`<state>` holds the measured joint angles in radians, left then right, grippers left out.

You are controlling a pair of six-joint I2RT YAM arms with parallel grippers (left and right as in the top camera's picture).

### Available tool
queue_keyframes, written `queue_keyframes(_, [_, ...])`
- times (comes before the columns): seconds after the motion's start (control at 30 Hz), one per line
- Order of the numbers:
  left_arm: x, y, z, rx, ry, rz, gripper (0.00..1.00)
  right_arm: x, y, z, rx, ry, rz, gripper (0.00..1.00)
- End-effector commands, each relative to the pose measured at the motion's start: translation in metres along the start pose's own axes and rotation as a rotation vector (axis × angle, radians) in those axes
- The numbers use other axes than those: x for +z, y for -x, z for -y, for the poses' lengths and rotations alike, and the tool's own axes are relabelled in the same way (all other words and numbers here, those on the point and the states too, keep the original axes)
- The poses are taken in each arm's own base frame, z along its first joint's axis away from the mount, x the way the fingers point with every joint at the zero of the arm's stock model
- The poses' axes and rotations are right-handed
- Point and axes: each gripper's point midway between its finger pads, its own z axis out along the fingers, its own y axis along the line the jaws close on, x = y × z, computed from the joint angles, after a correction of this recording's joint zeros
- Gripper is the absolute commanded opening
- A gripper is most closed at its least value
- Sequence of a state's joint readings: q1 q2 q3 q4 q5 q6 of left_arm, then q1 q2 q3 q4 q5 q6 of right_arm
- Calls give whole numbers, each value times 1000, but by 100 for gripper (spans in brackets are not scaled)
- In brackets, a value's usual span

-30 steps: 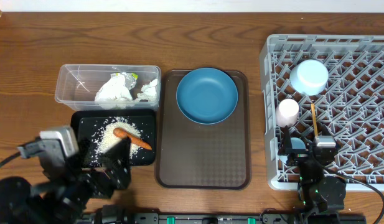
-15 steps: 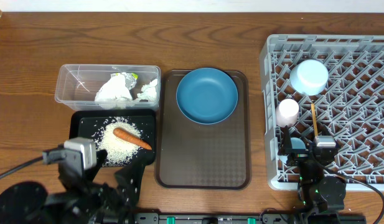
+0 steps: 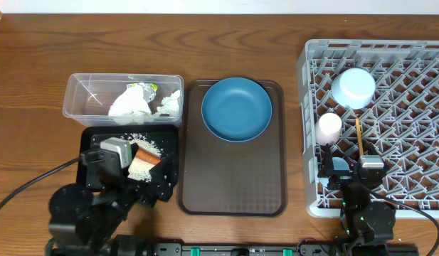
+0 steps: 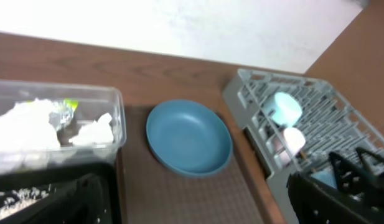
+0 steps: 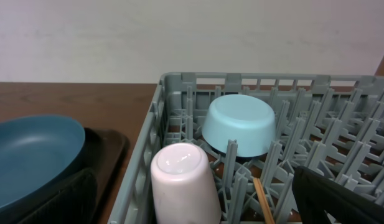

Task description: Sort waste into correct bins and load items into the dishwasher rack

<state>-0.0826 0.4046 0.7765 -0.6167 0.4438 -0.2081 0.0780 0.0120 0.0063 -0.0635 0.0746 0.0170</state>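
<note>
The left gripper (image 3: 154, 183) is hanging over the near end of the black tray (image 3: 87, 142), jaws gaping wide and gripping nothing; rice (image 3: 142, 141) and a carrot (image 3: 149, 156) are lying in that tray, partly hidden by the arm; just behind it the clear tub (image 3: 77, 99) is holding crumpled napkins (image 3: 130, 103); the right gripper (image 3: 349, 172) is sitting over the near left corner of the rack (image 3: 411, 128) at the right edge of the table (image 3: 34, 85), jaws equally wide and empty; an upturned light blue bowl (image 3: 353, 87), a pink cup (image 3: 329, 126) and chopsticks (image 3: 359, 139) are sitting along the rack's left side; a blue plate (image 3: 236, 109) is resting on the brown tray (image 3: 233, 178).
</note>
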Motion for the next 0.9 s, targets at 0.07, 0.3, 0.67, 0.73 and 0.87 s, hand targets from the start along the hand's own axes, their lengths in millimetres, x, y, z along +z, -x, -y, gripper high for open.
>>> queue_keyframes(0.07, [17, -14, -7, 37, -39, 66, 98, 0, 0, 3, -10, -10, 0, 99])
queue_keyframes(0.3, [37, -18, -17, 106, -83, 226, 98, 0, 0, 3, -10, -10, 0, 99])
queue_keyframes(0.67, [51, -40, -33, 175, -111, 401, 98, 0, 0, 3, -10, -10, 0, 99])
queue_keyframes(0.73, [54, -46, -40, 165, -83, 402, 98, 0, 0, 3, -10, -10, 0, 99])
queue_keyframes(0.87, [56, -55, -54, 148, -23, 420, 98, 0, 0, 3, -10, -10, 0, 99])
